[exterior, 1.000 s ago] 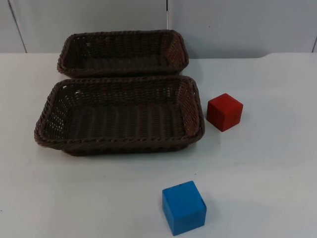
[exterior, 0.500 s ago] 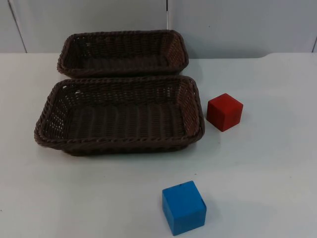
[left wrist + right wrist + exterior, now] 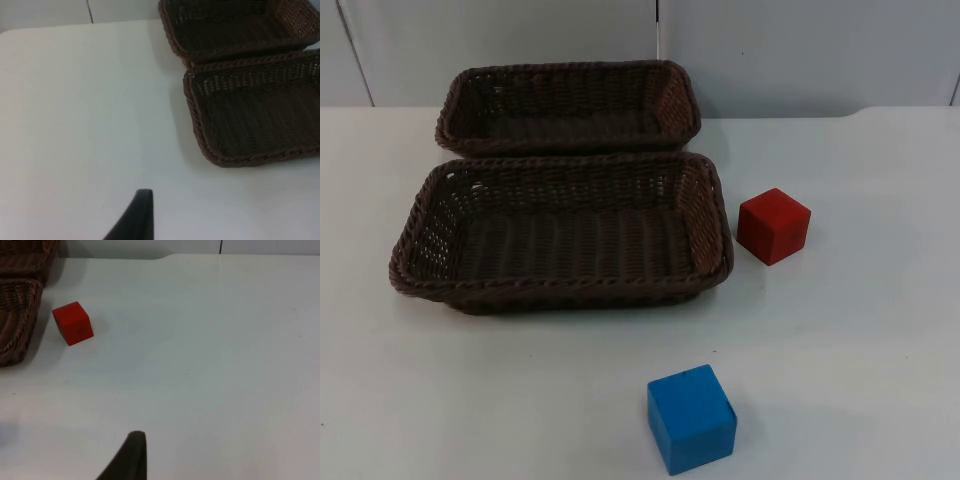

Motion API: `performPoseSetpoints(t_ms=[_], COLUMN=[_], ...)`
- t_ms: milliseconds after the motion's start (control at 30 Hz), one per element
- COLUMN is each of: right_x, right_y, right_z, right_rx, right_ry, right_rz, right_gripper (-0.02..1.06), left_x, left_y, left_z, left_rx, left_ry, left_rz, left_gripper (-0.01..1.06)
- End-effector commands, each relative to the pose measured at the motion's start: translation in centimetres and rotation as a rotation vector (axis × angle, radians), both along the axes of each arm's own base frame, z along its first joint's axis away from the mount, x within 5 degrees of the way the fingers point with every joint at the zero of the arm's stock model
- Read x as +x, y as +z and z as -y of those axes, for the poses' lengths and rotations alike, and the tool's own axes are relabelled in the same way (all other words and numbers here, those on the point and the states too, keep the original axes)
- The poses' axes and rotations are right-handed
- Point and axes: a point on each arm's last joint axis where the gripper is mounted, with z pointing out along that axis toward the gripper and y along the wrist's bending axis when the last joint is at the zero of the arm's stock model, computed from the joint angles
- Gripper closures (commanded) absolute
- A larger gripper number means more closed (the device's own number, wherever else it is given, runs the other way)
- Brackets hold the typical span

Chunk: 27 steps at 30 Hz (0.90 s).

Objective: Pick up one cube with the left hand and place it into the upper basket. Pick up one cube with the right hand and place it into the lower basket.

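Nearest on the white table (image 3: 880, 330) sits the blue cube (image 3: 691, 418); farther right, the red cube (image 3: 773, 226) stands just beside the lower basket (image 3: 560, 290). The upper basket (image 3: 570, 140) touches it behind. No writing is legible. Each gripper's spread cannot be told: left gripper (image 3: 135, 220), right gripper (image 3: 127, 460).

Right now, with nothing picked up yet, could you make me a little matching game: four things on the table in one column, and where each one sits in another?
1. red cube
2. blue cube
3. upper basket
4. lower basket

a. nearest the grey wall
b. just right of the lower basket
c. alone at the table's front
d. in front of the other basket, touching it

Pairs: 1-b, 2-c, 3-a, 4-d
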Motion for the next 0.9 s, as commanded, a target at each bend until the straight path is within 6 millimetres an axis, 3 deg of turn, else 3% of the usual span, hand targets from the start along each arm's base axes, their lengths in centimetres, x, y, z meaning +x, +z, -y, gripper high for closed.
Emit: performPoseSetpoints(t_ms=[0,867], right_x=[0.1,0.1], right_y=[-0.2,-0.2], right_z=[0.0,0.0], right_rx=[-0.005,-0.005], right_ry=[-0.002,-0.002], right_rz=[-0.002,-0.002], right_gripper=[-0.01,-0.01], left_x=[0.5,8.1], left_y=[0.6,3.6], left_z=[0.1,0.2], left_rx=[-0.013,0.014], left_ry=[0.002,-0.012], left_rz=[0.017,0.01], left_gripper=[0.0,0.0])
